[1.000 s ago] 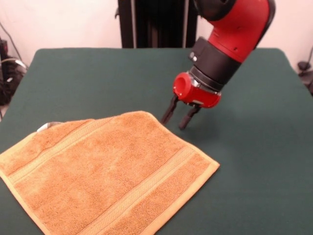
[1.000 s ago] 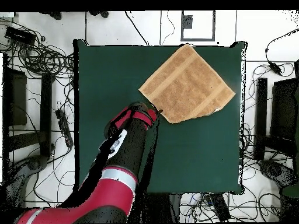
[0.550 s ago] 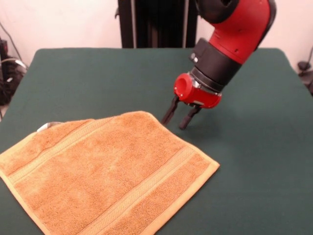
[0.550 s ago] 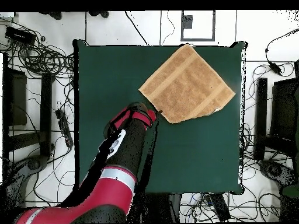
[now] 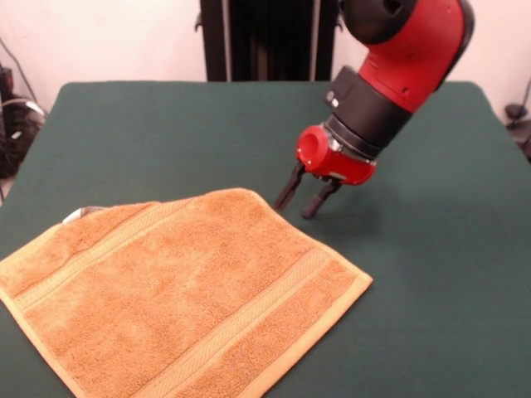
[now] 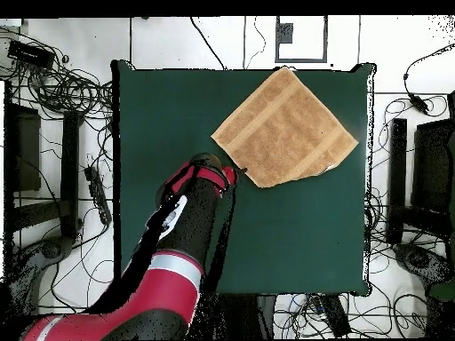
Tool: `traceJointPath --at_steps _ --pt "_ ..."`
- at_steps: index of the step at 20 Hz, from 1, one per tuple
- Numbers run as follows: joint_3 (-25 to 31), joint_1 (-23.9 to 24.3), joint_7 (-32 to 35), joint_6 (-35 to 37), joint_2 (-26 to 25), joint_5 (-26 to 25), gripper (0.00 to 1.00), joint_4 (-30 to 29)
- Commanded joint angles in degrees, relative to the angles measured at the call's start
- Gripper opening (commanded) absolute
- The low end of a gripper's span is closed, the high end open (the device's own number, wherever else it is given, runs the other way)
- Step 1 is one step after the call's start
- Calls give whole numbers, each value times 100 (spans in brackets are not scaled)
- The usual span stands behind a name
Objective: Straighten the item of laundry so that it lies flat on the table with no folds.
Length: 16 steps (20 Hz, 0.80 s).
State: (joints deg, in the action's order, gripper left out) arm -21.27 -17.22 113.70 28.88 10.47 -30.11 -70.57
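Observation:
The item of laundry [image 5: 178, 290] is an orange-tan towel with paler woven bands, spread out as a diamond on the dark green table [image 5: 166, 133]. In the overhead view the towel [image 6: 284, 129] lies toward the table's [image 6: 178, 115] top right corner. My gripper [image 5: 297, 202] hangs just off the towel's far edge, its two black fingers apart and empty, tips close to the cloth of the table. Seen from overhead, the gripper [image 6: 238, 169] sits beside the towel's lower left edge.
Bare green table stretches to the right of the gripper and behind it. A small white tag [image 5: 73, 215] shows at the towel's left far corner. Cables and equipment lie on the floor around the table [image 6: 53, 107].
The arm has shifted very slightly, with the wrist a touch lower and to the right. The towel has not moved.

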Motion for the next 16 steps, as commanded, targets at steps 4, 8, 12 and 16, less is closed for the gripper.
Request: traceJointPath --at_steps 4,8,12,16 --pt "500 -175 105 322 -811 -192 100 115" --pt "439 -197 266 123 -863 -288 100 155" --pt "402 -203 388 -123 -849 -382 100 120" --pt "299 -243 522 -260 -929 -471 100 198"
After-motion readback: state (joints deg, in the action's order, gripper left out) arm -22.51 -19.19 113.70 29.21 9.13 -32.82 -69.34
